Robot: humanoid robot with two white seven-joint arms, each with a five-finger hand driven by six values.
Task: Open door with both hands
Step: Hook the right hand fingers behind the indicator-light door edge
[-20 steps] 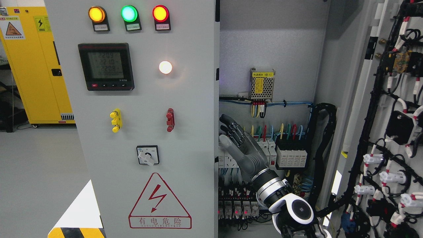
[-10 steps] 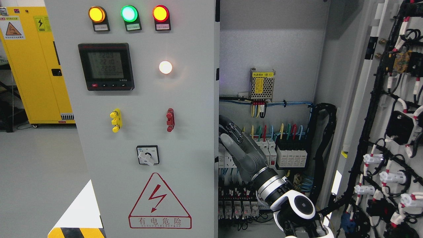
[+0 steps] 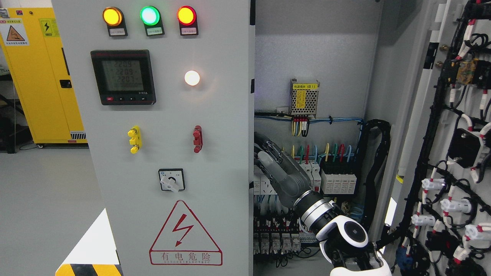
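Grey right hand (image 3: 282, 172), black-jointed fingers (image 3: 264, 143), ribbed silver wrist, glossy white forearm shell.

Right hand (image 3: 277, 165): fingertips hidden behind edge of left door (image 3: 172, 153), so grip cannot be told. Right arm cut off by bottom edge. Left door cut at top and bottom edges. Meter (image 3: 123, 76) digits too blurred to read surely. Right door (image 3: 456, 153) cut by right edge. Yellow cabinet (image 3: 42, 76) partly hidden behind left door.
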